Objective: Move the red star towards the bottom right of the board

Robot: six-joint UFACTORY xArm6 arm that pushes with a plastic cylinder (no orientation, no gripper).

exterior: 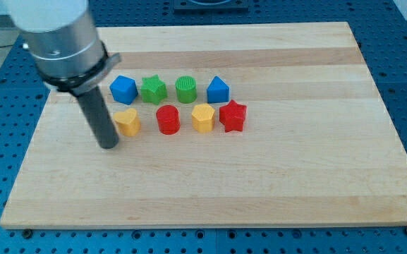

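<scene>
The red star (233, 116) lies at the right end of the lower row of blocks, near the board's middle. My tip (109, 145) rests on the board at the view's left, just left of and slightly below the yellow heart-shaped block (127, 121). The tip is far to the left of the red star, with the red cylinder (168, 119) and the yellow hexagonal block (202, 117) between them. The tip touches no block that I can see.
The upper row holds a blue block (123, 89), a green star (153, 89), a green cylinder (186, 89) and a blue triangular block (218, 89). The wooden board (295, 183) sits on a blue perforated table. The arm's grey body (58, 39) fills the top left.
</scene>
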